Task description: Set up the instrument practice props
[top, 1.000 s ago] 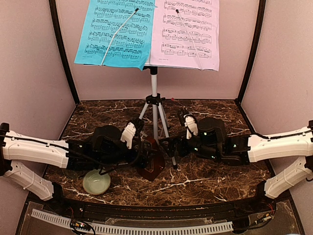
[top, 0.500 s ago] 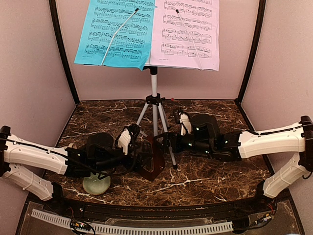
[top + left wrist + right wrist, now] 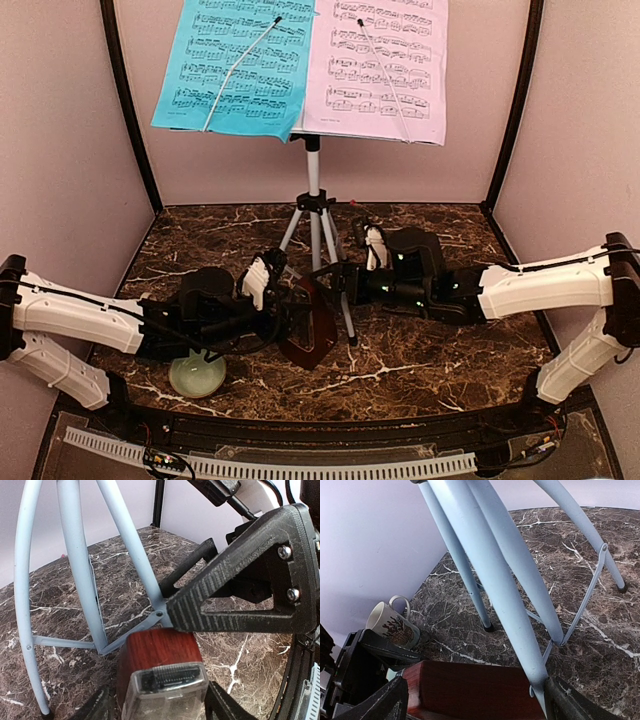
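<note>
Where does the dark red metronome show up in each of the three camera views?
Top external: metronome lower centre, at the foot of the stand.
Left wrist: bottom centre, just below the tripod's braces.
Right wrist: along the bottom edge, left of centre.
Shared landmark: the pale tripod legs, right beside it in all three.

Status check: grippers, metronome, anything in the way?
Left gripper closing on metronome, beside a tripod leg. Right gripper open, straddling music stand leg. Green bowl under left arm.
</note>
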You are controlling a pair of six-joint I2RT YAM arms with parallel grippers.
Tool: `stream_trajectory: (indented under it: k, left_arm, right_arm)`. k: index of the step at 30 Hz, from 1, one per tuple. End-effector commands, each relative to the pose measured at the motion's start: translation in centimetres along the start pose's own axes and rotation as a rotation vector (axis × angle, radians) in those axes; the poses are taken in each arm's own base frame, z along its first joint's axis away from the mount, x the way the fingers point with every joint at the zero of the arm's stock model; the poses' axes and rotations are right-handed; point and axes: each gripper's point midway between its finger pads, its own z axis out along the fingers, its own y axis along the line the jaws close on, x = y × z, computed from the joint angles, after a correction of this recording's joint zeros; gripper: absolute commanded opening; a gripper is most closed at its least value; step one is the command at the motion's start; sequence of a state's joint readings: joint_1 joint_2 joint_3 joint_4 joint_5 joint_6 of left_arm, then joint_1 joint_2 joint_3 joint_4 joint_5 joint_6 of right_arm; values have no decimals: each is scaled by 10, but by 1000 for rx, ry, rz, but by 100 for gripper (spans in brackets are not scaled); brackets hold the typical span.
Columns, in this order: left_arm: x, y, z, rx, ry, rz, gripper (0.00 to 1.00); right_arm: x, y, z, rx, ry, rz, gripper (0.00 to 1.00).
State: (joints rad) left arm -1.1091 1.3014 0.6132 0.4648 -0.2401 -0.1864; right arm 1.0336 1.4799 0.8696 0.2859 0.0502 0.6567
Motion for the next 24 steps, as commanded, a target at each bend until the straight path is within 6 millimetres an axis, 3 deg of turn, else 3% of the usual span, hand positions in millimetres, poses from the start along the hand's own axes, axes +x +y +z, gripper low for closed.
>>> stream_trajectory:
  k: [1,9,16,20,24]
  left_arm:
    - [-23,-1,1,-1,-57,0,62]
    - [-28,-5,6,11,-62,6,54]
    - [-23,-5,5,16,-51,4,47]
    - [-20,-4,3,18,-49,4,43]
    - [-19,-5,2,28,-46,9,40]
  right_arm:
    - [-13,24,6,-95,-28,13,94]
    - [-10,20,4,-86,-24,10,91]
    - [-20,9,-19,-16,-73,0,90]
    - [-30,15,-32,-32,-101,-1,84]
    - [-34,29,-32,-76,-95,7,78]
